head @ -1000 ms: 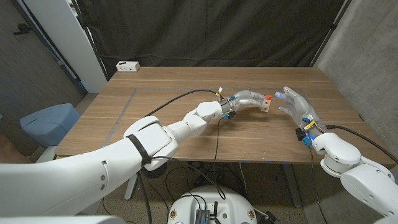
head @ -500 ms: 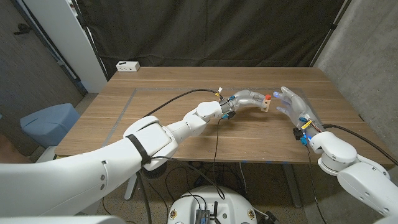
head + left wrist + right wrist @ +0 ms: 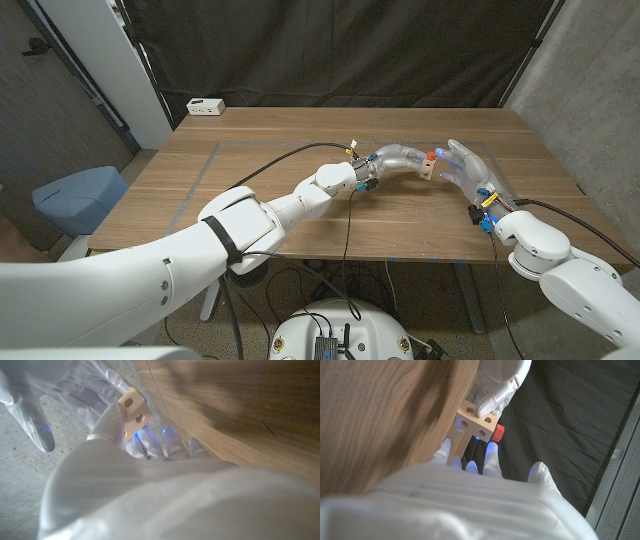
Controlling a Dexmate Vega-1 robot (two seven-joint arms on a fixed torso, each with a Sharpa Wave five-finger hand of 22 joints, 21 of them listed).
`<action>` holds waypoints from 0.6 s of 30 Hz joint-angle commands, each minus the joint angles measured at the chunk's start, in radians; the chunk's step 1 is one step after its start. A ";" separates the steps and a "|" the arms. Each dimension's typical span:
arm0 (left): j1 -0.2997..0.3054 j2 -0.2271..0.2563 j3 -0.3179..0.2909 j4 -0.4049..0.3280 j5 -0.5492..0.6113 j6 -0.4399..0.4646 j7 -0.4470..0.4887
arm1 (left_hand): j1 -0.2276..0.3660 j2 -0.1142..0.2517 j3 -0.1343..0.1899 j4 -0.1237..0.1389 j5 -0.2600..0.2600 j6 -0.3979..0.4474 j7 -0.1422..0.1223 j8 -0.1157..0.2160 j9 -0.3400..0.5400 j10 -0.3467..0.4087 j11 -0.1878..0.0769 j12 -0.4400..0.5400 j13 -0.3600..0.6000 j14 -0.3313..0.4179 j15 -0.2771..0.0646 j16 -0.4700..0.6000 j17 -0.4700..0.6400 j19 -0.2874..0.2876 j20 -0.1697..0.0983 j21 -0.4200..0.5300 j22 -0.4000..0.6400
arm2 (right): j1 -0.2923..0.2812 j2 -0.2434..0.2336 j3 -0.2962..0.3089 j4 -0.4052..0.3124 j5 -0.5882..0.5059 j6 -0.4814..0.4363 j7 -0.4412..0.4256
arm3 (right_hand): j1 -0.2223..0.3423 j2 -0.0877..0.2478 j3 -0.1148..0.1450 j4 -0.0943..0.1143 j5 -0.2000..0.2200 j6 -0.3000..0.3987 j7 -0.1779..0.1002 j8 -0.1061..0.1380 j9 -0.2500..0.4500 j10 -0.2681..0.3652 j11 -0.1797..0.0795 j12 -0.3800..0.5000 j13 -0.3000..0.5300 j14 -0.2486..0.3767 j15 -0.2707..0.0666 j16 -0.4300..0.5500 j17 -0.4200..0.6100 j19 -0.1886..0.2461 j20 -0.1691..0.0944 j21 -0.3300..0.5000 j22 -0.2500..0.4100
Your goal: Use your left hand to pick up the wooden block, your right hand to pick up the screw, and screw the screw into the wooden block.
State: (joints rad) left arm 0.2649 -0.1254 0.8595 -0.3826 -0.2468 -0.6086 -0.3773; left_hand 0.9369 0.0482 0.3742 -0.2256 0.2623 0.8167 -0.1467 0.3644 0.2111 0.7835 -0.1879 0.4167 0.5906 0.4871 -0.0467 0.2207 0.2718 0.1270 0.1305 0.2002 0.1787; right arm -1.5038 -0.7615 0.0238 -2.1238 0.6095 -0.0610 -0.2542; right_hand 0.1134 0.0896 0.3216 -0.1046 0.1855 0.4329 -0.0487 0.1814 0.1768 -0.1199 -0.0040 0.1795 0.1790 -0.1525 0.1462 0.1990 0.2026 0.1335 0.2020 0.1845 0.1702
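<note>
- A wooden table [image 3: 300,200] seen from above, with two white robot arms reaching in from the near corners toward its right half.
- The left hand [image 3: 398,158] holds a small wooden block [image 3: 427,167] above the table, toward two o'clock from the table's centre. Its fingers are closed around the block.
- In the left wrist view, a white fingertip [image 3: 111,419] presses on one face of the pale block [image 3: 134,411], which shows two round holes.
- A red screw [image 3: 431,155] sits against the block's upper edge. In the right wrist view, the red screw head [image 3: 499,431] sticks out from the side of the block [image 3: 476,421].
- The right hand [image 3: 470,170] is just beside the block, at its three o'clock side. Its fingers are apart and reach toward the block; I cannot tell whether they touch the block or the screw.
- A white power strip [image 3: 205,106] lies at the far left corner of the table, at about eleven o'clock.
- A blue-grey chair [image 3: 78,195] stands off the table's left edge, at nine o'clock.
</note>
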 commanded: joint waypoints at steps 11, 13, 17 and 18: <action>0.009 0.002 -0.005 -0.007 0.000 -0.015 -0.013 | -0.072 0.089 0.075 0.070 0.005 0.075 0.027 0.008 0.006 0.007 0.002 0.035 0.006 0.010 -0.058 0.005 0.002 0.006 0.004 0.006 0.004 | -0.012 -0.011 -0.004 -0.007 0.002 0.020 -0.004 | 0.000 0.007 0.001 -0.004 0.005 0.099 0.006 0.029 0.001 0.031 -0.034 0.017 0.003 0.000 -0.008 0.006 -0.001 -0.001 0.000 0.004 0.001; 0.009 0.002 -0.005 -0.008 0.000 -0.016 -0.013 | -0.073 0.090 0.076 0.071 0.005 0.074 0.028 0.008 0.006 0.008 0.001 0.035 0.006 0.010 -0.058 0.005 0.002 0.006 0.004 0.006 0.004 | -0.013 -0.012 -0.004 -0.008 0.002 0.019 -0.004 | 0.001 0.008 0.002 -0.004 0.005 0.110 0.010 0.031 0.001 0.038 -0.039 0.019 0.003 0.000 -0.010 0.006 -0.002 -0.001 -0.001 0.004 0.001; 0.009 0.002 -0.006 -0.007 0.001 -0.016 -0.014 | -0.073 0.088 0.076 0.070 0.005 0.074 0.030 0.008 0.006 0.009 0.002 0.034 0.004 0.011 -0.059 0.005 0.001 0.006 0.004 0.006 0.004 | -0.014 -0.013 -0.004 -0.008 0.002 0.019 -0.005 | 0.001 0.009 0.002 -0.005 0.005 0.126 0.015 0.034 0.002 0.047 -0.040 0.021 0.002 0.003 -0.012 0.007 -0.002 0.000 -0.001 0.005 0.001; 0.009 0.001 -0.006 -0.008 0.000 -0.015 -0.015 | -0.073 0.088 0.075 0.071 0.005 0.075 0.029 0.008 0.006 0.009 0.001 0.034 0.004 0.010 -0.058 0.005 0.002 0.006 0.004 0.006 0.004 | -0.015 -0.012 -0.003 -0.009 0.003 0.019 -0.006 | 0.001 0.009 0.002 -0.004 0.005 0.128 0.015 0.034 0.002 0.050 -0.041 0.022 0.002 0.004 -0.012 0.008 -0.002 0.000 -0.002 0.005 0.001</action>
State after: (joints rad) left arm 0.2719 -0.1241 0.8557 -0.3884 -0.2460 -0.6213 -0.3876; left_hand 0.9369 0.0482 0.3742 -0.2256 0.2614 0.8167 -0.1467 0.3644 0.2111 0.7836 -0.1841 0.4167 0.5910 0.4871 -0.0467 0.2207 0.2717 0.1270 0.1305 0.2002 0.1787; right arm -1.5121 -0.7712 0.0186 -2.1264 0.6118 -0.0438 -0.2561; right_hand 0.1135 0.0897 0.3216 -0.1047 0.1855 0.5488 -0.0360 0.2114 0.1758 -0.0797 -0.0436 0.1963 0.1789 -0.1484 0.1426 0.1990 0.1998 0.1337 0.2019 0.1845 0.1699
